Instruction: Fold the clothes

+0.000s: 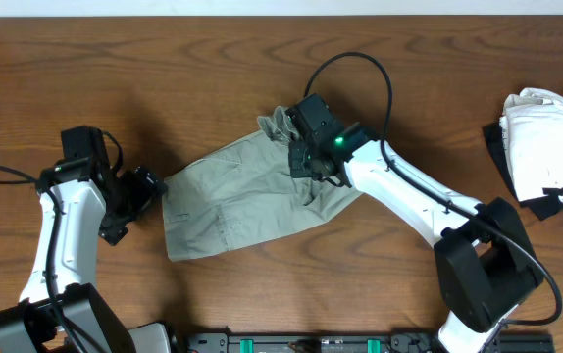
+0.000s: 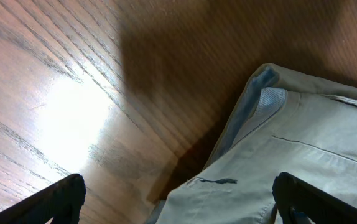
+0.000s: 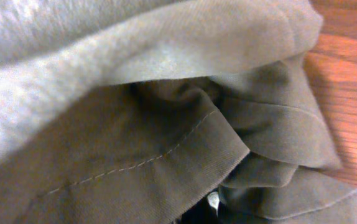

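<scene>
Clothes (image 1: pixel 232 196): khaki, wrinkled, mid-tabletop; far end bunched under right gripper (image 1: pixel 309 157), jaws buried in cloth, grip cannot be told. Left gripper (image 1: pixel 142 196): just beside clothes' left end, jaws apart; white pile (image 1: pixel 546 147) at right edge.

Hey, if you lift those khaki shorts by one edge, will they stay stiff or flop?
Probably flop: the clothes lie wrinkled and bunch in soft folds by the right gripper. Likely light, since the cloth looks thin. Pushed, they would probably crumple rather than slide whole across the table.

Lab: robot arms (image 1: pixel 404 193), wooden table (image 1: pixel 164 59)
</scene>
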Robot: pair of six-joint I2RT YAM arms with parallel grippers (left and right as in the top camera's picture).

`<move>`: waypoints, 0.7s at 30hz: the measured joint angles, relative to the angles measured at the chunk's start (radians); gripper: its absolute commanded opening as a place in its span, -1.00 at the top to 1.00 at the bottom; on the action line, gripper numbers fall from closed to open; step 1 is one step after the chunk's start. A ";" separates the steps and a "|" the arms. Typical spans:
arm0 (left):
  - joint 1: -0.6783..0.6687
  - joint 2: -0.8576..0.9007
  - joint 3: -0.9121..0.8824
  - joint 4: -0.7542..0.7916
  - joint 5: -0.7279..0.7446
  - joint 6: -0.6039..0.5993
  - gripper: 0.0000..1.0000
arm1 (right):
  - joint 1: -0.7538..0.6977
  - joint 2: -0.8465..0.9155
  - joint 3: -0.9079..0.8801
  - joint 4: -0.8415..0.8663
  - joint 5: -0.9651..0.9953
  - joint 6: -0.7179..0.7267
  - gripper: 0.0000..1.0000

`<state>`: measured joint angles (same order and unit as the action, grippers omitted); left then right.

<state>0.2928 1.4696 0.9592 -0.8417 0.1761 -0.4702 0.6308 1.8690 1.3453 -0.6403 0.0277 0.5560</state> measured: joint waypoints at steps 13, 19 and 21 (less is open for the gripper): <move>0.000 0.000 0.000 0.000 0.000 0.000 -0.96 | 0.071 0.001 -0.021 0.021 0.022 0.040 0.45; 0.000 0.000 0.000 -0.006 0.000 0.000 -0.96 | 0.118 0.029 -0.027 0.039 0.026 0.065 0.02; 0.000 0.000 0.000 -0.007 0.000 0.000 -0.96 | 0.121 0.034 -0.027 0.036 0.026 0.064 0.01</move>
<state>0.2928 1.4696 0.9592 -0.8490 0.1761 -0.4702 0.7517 1.9030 1.3178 -0.6041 0.0532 0.6205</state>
